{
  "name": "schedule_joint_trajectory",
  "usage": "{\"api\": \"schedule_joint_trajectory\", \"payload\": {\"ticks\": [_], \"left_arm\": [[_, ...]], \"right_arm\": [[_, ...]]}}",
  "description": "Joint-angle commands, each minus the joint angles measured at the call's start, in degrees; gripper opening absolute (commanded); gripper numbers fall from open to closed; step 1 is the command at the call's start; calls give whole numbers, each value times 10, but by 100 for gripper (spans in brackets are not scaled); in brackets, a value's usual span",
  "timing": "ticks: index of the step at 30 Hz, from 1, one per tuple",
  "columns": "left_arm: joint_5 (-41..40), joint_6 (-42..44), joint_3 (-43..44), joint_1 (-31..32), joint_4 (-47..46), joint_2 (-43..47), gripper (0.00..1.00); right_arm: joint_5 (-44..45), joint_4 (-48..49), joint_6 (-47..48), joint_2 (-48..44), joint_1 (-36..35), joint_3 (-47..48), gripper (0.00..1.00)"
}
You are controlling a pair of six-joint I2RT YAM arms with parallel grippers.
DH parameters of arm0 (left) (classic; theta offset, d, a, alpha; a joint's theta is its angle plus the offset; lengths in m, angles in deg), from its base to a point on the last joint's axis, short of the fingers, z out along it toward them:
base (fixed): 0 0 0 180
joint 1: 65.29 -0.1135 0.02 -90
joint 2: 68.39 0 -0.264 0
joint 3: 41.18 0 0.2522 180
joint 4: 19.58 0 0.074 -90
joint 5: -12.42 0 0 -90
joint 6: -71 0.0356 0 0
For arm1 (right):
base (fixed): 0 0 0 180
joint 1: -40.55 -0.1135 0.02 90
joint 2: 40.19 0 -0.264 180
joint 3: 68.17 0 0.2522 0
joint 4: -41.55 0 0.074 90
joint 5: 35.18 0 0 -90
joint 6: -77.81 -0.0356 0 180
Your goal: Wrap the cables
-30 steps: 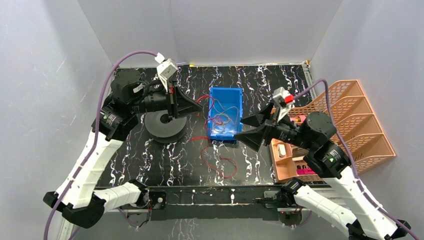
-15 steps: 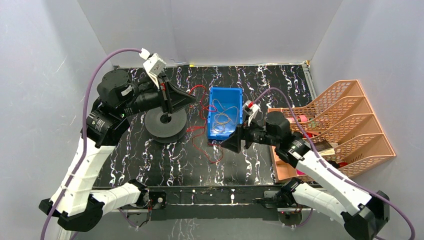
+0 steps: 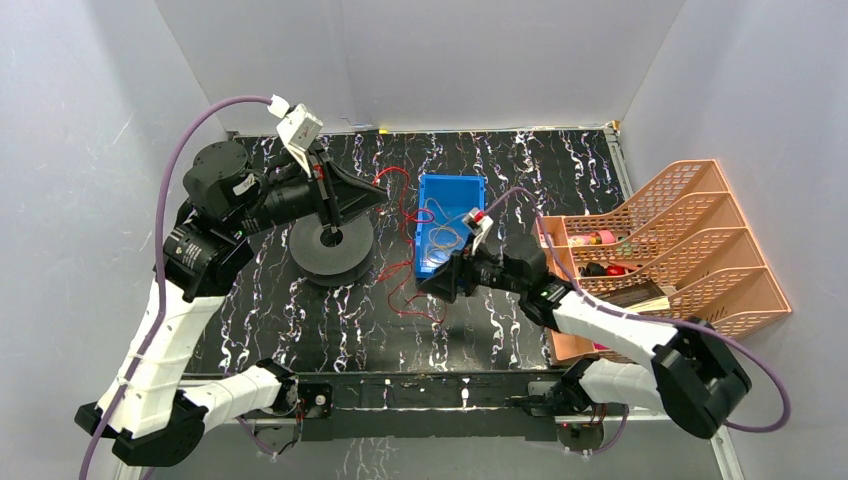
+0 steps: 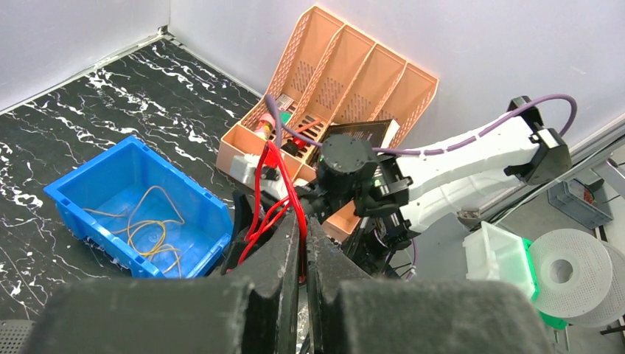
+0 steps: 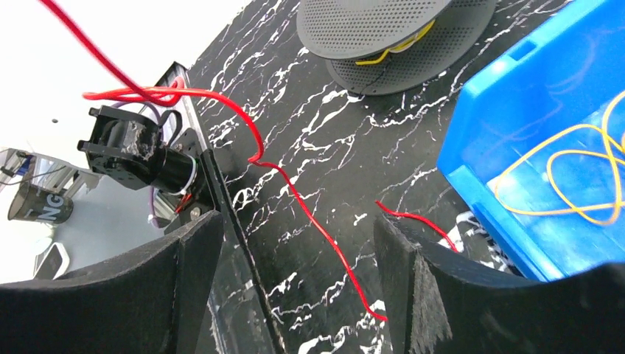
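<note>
2 arms over the black marbled worktop. Clenched tight on the red cable, the left fingers - held high over the black spool left of the worktop's centre, with the strand rising straight out of the pinch in the left wrist view. Below that, loose red loops down on the worktop, just off the front-left corner of the blue bin.

Spread wide and grasping nothing, the right fingers - low over the worktop at that same corner of the bin, with a stretch of red cable lying on the surface between them in the right wrist view. Cannot tell whether it touches either one.

Inside the bin, yellow and tan cables in a loose tangle. On the spool, a yellow strand wound between its 2 perforated discs.

At the worktop's right edge, an orange file rack with 4 slanted slots; small items inside, too small to tell apart.
</note>
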Motion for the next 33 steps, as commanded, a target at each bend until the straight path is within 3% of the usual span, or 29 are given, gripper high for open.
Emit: {"api": "schedule_joint_trajectory", "payload": {"ticks": [1,8,15,21,26,27,33], "left_arm": [[4,-13,22,2,-2,12,0],[7,-14,22,2,-2,12,0],[9,-17,23,2,-3,15,0],[8,-17,25,2,-2,17,0],[-14,-10,26,2,2,26,0],[-24,-8,27,2,4,29,0],[-118,15,35,2,8,57,0]], "right_arm": [[17,197,1,53,-32,-5,81],[64,337,58,125,-84,-1,81],[88,427,63,175,-94,-1,74],[83,452,47,205,-94,13,50],[106,449,51,188,-94,0,5],[117,440,56,178,-94,-7,0],[227,327,92,84,-93,-53,0]]}}
